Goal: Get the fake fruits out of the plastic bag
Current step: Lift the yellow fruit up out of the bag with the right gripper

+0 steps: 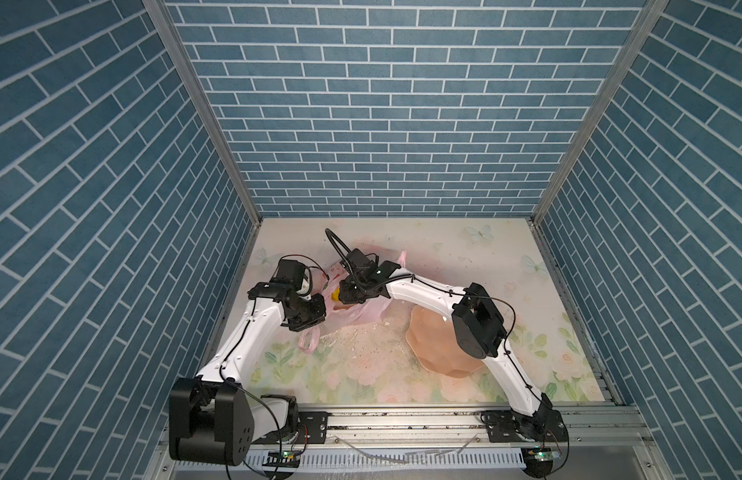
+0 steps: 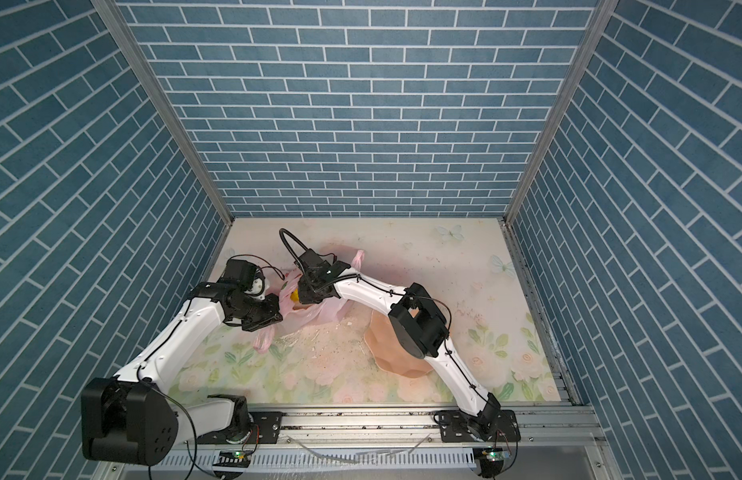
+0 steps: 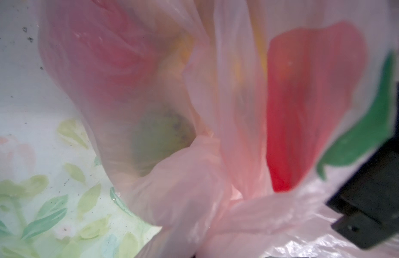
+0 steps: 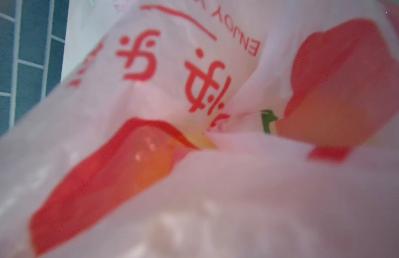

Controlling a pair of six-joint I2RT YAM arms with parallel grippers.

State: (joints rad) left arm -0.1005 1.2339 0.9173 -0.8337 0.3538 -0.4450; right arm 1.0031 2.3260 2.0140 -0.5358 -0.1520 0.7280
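The pink plastic bag (image 1: 361, 311) (image 2: 319, 311) lies crumpled at the left middle of the mat, between both grippers. My left gripper (image 1: 324, 306) (image 2: 280, 309) presses into the bag's left side, open, with film (image 3: 194, 201) between its fingers. My right gripper (image 1: 343, 293) (image 2: 301, 295) reaches across from the right into the bag's top; film (image 4: 238, 201) hides its jaws. A yellow fruit (image 1: 335, 294) (image 2: 295, 296) peeks out right at the right gripper. A green fruit (image 3: 162, 134) shows through the film. The other fruits are hidden.
A peach scalloped bowl (image 1: 431, 345) (image 2: 386, 349) sits right of the bag, partly under the right arm. One bag handle (image 1: 309, 343) trails toward the front, another (image 1: 401, 257) sticks up behind. The left wall (image 1: 236, 266) is close to the left arm.
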